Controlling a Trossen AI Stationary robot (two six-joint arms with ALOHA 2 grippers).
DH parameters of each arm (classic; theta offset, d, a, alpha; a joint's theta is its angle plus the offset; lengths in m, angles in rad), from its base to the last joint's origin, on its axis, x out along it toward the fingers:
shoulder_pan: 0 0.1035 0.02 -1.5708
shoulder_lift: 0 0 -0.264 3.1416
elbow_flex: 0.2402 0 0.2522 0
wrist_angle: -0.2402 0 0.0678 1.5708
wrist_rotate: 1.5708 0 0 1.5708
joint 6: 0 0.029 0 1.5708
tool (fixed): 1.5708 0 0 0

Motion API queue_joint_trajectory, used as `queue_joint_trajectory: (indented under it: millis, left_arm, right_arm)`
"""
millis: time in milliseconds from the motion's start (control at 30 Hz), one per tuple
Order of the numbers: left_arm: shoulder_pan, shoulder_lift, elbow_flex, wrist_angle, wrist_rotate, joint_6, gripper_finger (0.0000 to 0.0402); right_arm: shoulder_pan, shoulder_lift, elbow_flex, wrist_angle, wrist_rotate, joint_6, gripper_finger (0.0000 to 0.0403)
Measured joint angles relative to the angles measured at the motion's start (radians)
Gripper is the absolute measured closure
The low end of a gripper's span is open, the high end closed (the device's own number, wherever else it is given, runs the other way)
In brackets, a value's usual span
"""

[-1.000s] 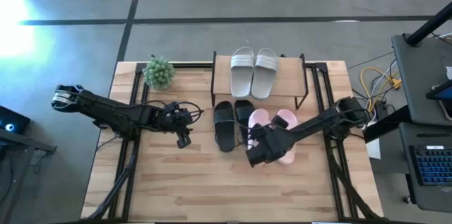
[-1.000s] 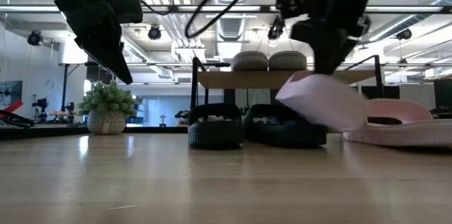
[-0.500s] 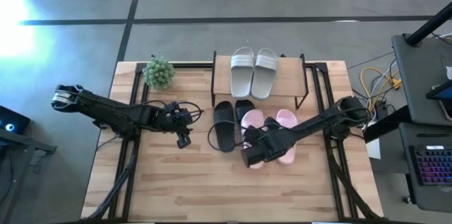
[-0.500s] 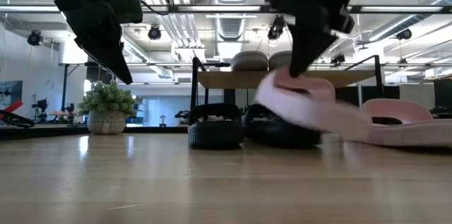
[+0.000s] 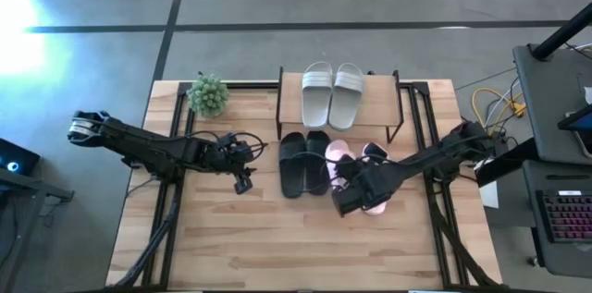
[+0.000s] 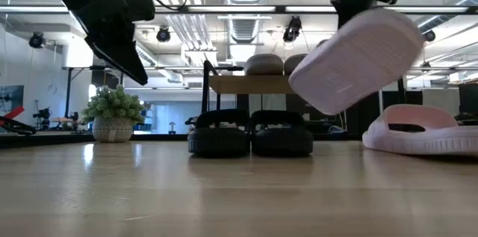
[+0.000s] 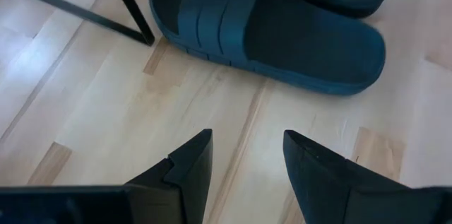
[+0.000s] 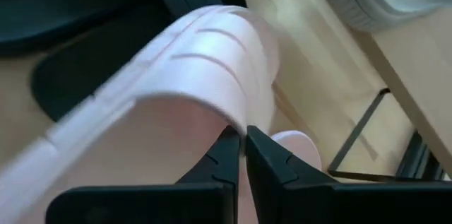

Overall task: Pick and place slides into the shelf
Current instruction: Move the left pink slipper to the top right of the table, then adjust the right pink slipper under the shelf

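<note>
The shelf [image 5: 381,99] stands at the table's far middle, and the pale grey-white pair [image 5: 331,94] lies on its top board. In front of it the black pair [image 5: 305,162] lies side by side on the table. One pink slide [image 5: 376,159] rests sole-down to their right. My right gripper [image 5: 347,177] is shut on the other pink slide [image 6: 358,57], which is up in the air. My left gripper [image 7: 244,139] is open, hovering above bare table left of the black pair [image 7: 268,26]. My right gripper pinches the pink slide's wide strap at its edge [image 8: 236,121] between its two fingers [image 8: 224,155]. The slide is lifted clear of the table. It hangs tilted below the gripper, with its sole [image 6: 351,65] turned toward the table's near edge.
A small potted plant [image 5: 208,94] stands at the far left corner. The shelf's black leg [image 7: 131,5] is close ahead of my left gripper. Bare wood [image 5: 277,238] spreads across the near half. A desk with a keyboard [image 5: 564,219] sits beyond the right edge.
My right gripper dipped the pink slide down toward the left beside the black pair, then raised it high and shifted right, with the slide tipped sole-forward. The right black slide turned and slid left, and now lies parallel to its mate.
</note>
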Motion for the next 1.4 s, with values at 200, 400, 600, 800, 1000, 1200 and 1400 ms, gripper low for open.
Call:
queue_joint_trajectory:
  millis: [200, 400, 600, 800, 1000, 1200, 1400]
  left_arm:
    - [0.000, 0.006, 0.000, 0.016, 0.000, -0.001, 0.0242]
    - [0.000, 0.006, 0.000, 0.017, 0.000, -0.002, 0.0242]
    - [0.000, 0.006, 0.000, 0.017, 0.000, -0.002, 0.0242]
    - [0.000, 0.006, 0.000, 0.019, 0.000, -0.002, 0.0242]
    - [0.000, 0.006, 0.000, 0.021, 0.000, -0.002, 0.0242]
    - [0.000, 0.006, 0.000, 0.021, 0.000, -0.001, 0.0242]
    - [0.000, 0.006, 0.000, 0.020, 0.000, -0.001, 0.0242]
  right_arm:
    - [-0.027, 0.006, -0.042, 0.007, -0.015, 0.039, 0.0391]
    - [-0.058, 0.007, -0.094, 0.005, -0.039, 0.057, 0.0391]
    - [-0.067, 0.008, -0.152, 0.062, -0.068, -0.014, 0.0391]
    - [-0.068, 0.008, -0.187, 0.118, -0.067, -0.025, 0.0390]
    - [-0.068, 0.008, -0.189, 0.151, -0.070, -0.059, 0.0370]
    - [-0.080, 0.008, -0.205, 0.178, -0.123, -0.037, 0.0312]
    - [-0.073, 0.007, -0.182, 0.182, -0.131, -0.048, 0.0259]
